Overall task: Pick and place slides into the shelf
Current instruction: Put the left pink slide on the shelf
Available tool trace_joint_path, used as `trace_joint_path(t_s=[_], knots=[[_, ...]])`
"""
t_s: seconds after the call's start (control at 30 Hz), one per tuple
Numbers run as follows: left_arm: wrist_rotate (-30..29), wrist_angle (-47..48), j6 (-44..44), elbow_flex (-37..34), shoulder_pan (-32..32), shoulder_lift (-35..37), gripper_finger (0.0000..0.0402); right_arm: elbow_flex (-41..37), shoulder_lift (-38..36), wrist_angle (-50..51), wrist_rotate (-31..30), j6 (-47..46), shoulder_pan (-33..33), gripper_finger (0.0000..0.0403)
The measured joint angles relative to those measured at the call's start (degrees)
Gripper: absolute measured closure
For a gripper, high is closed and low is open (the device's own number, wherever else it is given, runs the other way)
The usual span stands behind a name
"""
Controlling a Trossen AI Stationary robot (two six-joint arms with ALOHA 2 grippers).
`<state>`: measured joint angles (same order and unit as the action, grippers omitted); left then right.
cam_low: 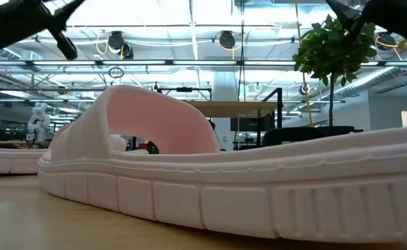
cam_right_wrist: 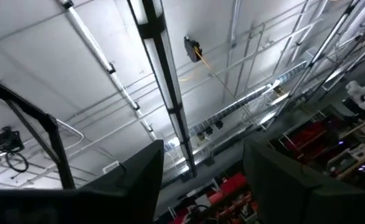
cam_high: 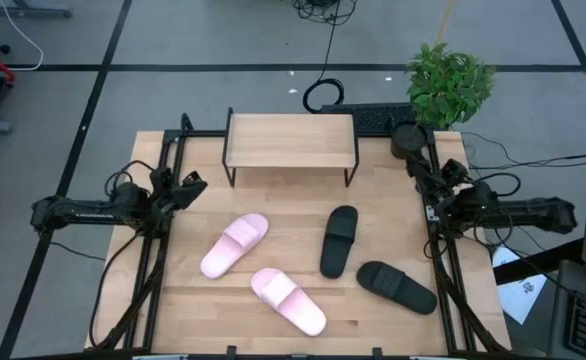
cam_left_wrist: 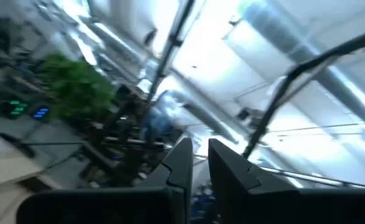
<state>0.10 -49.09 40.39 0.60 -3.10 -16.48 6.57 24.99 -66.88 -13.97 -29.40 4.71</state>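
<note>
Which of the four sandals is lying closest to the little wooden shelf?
The black slide standing almost straight up-and-down mid-table lies closest to the shelf; the other three sit farther toward the table's front edge.

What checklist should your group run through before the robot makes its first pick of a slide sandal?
1. Light wooden shelf top bare: ok.
2. All four sandals on the table: two pale pink slides, two matte black slides: ok.
3. Sandals apart from each other: ok.
4. Left gripper open for a pick: not ok, nearly closed.
5. Right gripper open: ok.
6. Both grippers empty: ok.
</note>
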Motion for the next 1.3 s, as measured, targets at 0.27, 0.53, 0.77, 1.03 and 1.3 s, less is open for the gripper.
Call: trace_joint_path(t_s=[0.27, 0.53, 0.77, 1.03, 1.3], knots=[[2.88, 1.61, -2.74, 3.36, 5.11, -0.69, 0.0355, 14.6, 18.71, -4.02, 14.62, 4.82, -4.88, 0.0193], [-2.25, 52.76, -1.33, 25.46, 13.96, -8.87, 0.0355, 34.1, 31.41, 17.58, 17.17, 9.55, -11.83, 0.0193], [-7.48, 80.91, 2.78, 40.77, 26.11, -26.97, 0.0355, 39.78, 35.24, 21.64, 17.01, 11.24, -13.9, 0.0193], [-10.16, 85.48, 9.61, 41.29, 37.8, -45.76, 0.0355, 39.75, 35.28, 22.18, 16.71, 11.09, -13.84, 0.0193], [-19.88, 89.95, 4.06, 45.36, 39.5, -54.5, 0.0355, 39.75, 35.26, 22.38, 16.71, 9.75, -13.81, 0.0193]])
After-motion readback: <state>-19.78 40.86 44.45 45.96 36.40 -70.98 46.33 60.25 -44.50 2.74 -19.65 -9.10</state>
